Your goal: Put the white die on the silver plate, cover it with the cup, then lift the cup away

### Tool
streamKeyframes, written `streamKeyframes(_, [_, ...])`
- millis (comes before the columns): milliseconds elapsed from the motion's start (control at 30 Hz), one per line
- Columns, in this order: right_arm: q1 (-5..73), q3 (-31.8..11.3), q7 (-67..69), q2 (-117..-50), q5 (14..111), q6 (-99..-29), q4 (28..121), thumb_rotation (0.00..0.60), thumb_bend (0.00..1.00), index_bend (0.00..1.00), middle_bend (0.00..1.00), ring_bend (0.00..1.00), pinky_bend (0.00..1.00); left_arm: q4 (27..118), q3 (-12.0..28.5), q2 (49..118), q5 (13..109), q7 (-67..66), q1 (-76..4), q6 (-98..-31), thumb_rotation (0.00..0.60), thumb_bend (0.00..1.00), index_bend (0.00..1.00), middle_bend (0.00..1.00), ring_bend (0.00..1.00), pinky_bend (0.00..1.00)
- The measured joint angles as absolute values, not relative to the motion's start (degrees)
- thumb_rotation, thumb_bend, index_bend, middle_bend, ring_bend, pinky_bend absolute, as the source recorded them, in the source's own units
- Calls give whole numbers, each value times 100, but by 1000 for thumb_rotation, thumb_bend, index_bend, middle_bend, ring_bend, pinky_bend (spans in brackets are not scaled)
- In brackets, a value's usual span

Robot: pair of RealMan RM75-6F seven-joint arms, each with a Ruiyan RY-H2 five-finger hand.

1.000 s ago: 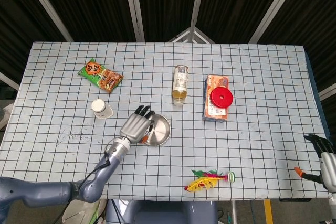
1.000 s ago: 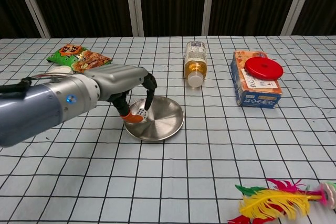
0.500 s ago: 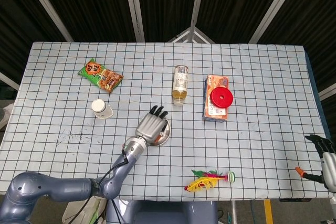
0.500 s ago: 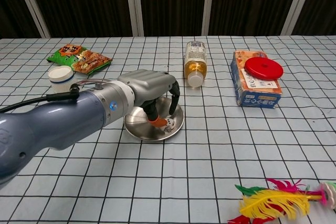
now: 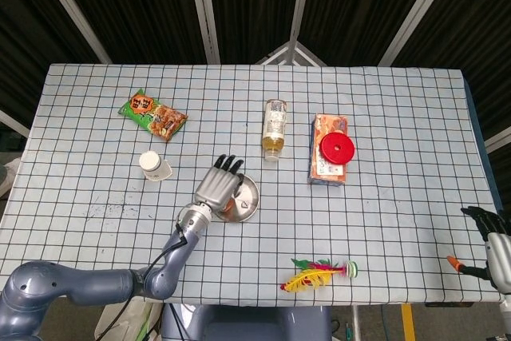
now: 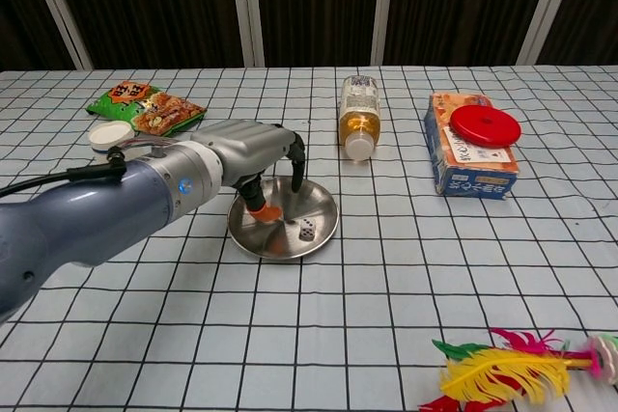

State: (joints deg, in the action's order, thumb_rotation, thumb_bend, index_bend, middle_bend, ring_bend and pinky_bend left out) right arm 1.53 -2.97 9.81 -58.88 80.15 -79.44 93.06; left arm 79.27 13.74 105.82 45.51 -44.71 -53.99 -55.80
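The white die [image 6: 305, 232] lies free on the silver plate [image 6: 320, 213], right of its middle. My left hand [image 6: 256, 156] hovers over the plate's left half, fingers apart and pointing down, holding nothing; its orange thumb tip is a short way left of the die. In the head view the left hand [image 5: 219, 185] covers the left side of the plate [image 5: 250, 197], and I cannot make out the die there. The white cup [image 5: 154, 165] lies on the cloth left of the plate; my forearm partly hides the cup [image 6: 108, 134]. My right hand [image 5: 493, 243] hangs off the table's right front corner, fingers spread.
A snack bag [image 6: 145, 106] lies at the back left. A drink bottle [image 6: 358, 118] lies on its side behind the plate. An orange box [image 6: 471, 163] with a red disc [image 6: 485, 126] on top sits at the right. A feather shuttlecock [image 6: 512, 373] lies near the front edge.
The die has left my left hand and now rests on the plate. The hand has drawn back to the left. The right hand has stayed put.
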Motion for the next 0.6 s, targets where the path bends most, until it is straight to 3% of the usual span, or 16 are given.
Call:
streamKeyframes(167, [140,-294,976,-5865,8042,-7982,9346,600,96,213,189,152,0,8606,1391,10061,4926,-3889,-5133,-5687,600,194,0,0,0,7])
streamKeyframes(433, [106,-273,833,-5831,8143,-8103,9514,600,96,213,189,152,0,10113,1166,8250,5645,-3141,-4378,-6046,600,190,3,0,0,0])
streamKeyframes(600, [97,-247,763,-5816,8133,-8080,9581,600,96,213,189,151,0,10634,840,7090,6154,-2545,-3756,-6309,600,190,63,0,0,0])
